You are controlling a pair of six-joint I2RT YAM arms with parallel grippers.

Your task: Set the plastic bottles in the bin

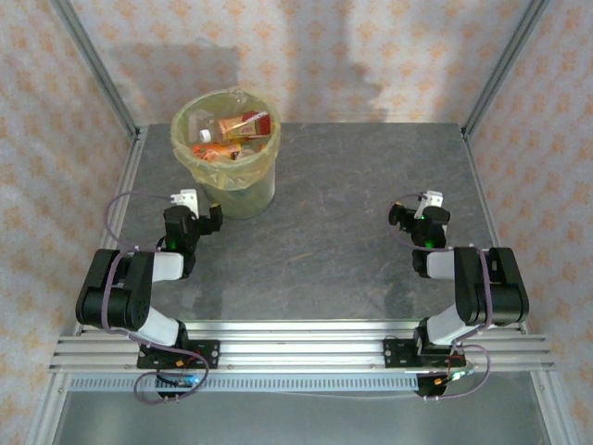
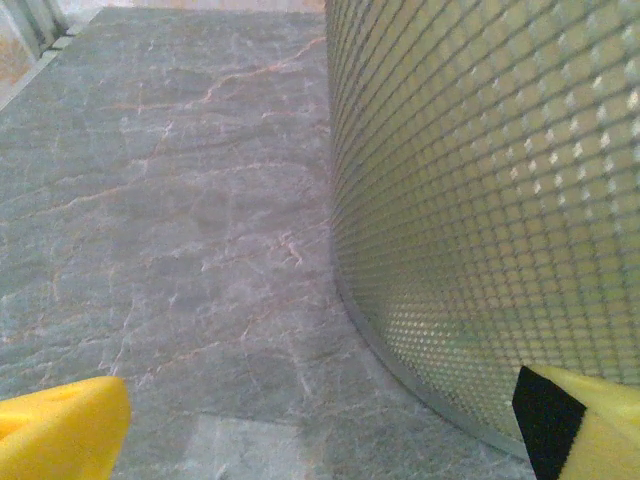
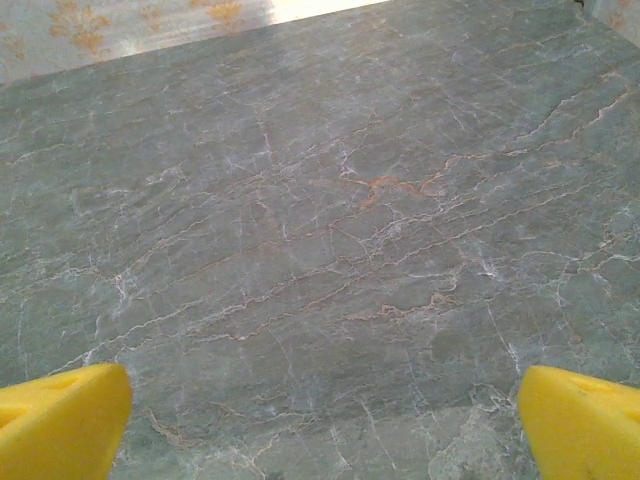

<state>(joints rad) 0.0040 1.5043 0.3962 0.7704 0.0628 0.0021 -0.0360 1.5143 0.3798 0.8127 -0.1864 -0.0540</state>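
Bin crowds the left gripper (image 1: 190, 198); the right gripper (image 1: 429, 200) faces bare table (image 1: 334, 232).

The bin (image 2: 480, 200) stands just ahead and to the right of the left gripper, its curved wall closing off that side. Ahead and to the left of that gripper, the slab runs free toward the frame post (image 1: 97, 67). Ahead of the right gripper the surface lies bare to the far edge, where the patterned wall (image 1: 371, 46) stops any reach. The wide stretch between the two grippers is unobstructed. The bin's mouth is open from above, with plastic bottles (image 1: 232, 130) heaped inside.
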